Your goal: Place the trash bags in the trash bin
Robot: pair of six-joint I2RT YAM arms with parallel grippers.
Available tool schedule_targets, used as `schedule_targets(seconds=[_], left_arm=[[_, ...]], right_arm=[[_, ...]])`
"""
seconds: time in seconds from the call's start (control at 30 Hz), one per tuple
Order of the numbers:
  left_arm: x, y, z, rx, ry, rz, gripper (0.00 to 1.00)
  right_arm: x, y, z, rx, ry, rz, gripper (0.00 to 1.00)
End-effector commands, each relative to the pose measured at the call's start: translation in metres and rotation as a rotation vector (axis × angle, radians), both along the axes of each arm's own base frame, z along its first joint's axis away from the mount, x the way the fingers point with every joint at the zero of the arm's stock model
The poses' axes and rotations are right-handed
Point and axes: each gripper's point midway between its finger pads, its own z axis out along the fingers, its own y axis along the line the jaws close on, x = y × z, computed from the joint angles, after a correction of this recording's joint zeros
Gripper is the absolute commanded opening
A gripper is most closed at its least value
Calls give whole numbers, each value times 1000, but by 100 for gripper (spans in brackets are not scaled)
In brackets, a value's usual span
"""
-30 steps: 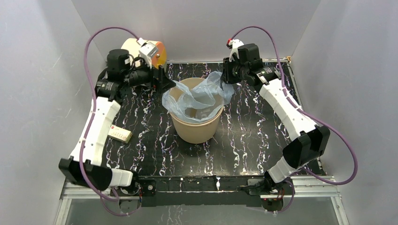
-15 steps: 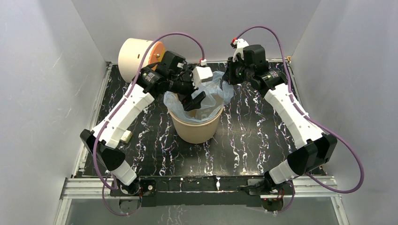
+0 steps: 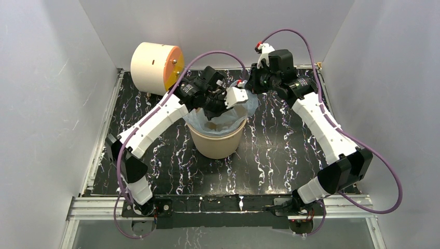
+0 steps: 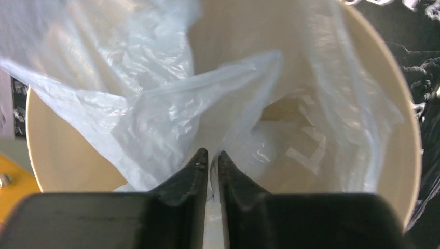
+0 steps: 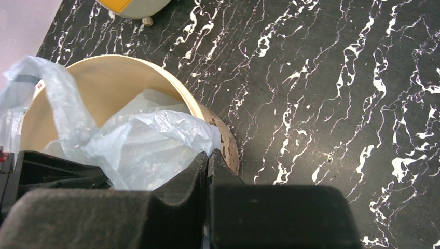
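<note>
The left tool (image 4: 209, 155) hangs over the mouth of the trash bin (image 4: 410, 155), its jaws almost together with a thin fold of the trash bag (image 4: 155, 129) nipped between the tips. Ahead of and below it the pale blue film lines part of the bin's inside, yet loose sheets rise in front of the tool above the rim. The right tool (image 5: 206, 155) stands at the bin's rim with its jaws pressed together and a corner of the bag caught at the tips. To its left the film spills into the bin, and to its right lies the marbled worktop (image 5: 321, 104). The step in hand looks like stuffing the bag down. Next, I judge, the left tool should carry its fold toward the bin's floor and let go, while the right tool brings its corner inward over the rim
</note>
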Motion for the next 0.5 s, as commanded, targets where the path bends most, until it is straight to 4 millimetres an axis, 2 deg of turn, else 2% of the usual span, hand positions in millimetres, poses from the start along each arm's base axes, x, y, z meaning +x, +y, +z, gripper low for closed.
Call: schedule_targets(seconds=[0.0,0.03,0.13,0.3,0.47], left_arm=[[24,24,12,54,-141,159,1],[27,30,10,60,-167,191,0],[39,43,24,-10,-222,295,0],[65,73,43,-192,-185,480,0],[87,103,51,-269,-203,653,0]], right_arm=[[4,-10,12,-1,-30,-60,9],[4,-13,10,-11,-24,-75,9],[1,-23,7,-34,-2,-113,9],[-6,-43,6,-65,4,-192,7],[-23,-61,5,-115,19,-218,4]])
